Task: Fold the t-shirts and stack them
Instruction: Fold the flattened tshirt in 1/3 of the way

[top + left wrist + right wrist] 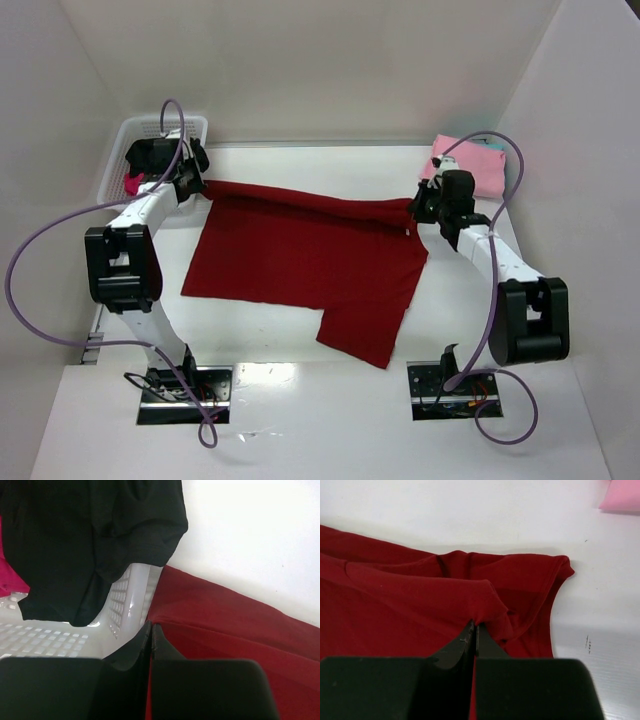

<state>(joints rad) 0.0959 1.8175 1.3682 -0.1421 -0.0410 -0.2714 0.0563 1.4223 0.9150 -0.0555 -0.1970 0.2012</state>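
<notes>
Sitting in white basket [125, 600]: black shirt [90, 540], magenta shirt [10, 575]; left tool [151, 630], right tool [475, 627] clamp dark red shirt [300, 250].

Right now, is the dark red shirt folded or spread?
Mostly spread: the dark red shirt lies open on the table. Only its far edge is doubled over, pinched by the left tool and right tool.

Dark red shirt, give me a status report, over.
Left tool shut on dark red shirt, far-left corner. Right tool shut on its far-right edge. Shirt stretched between them. White basket beside left tool.
</notes>
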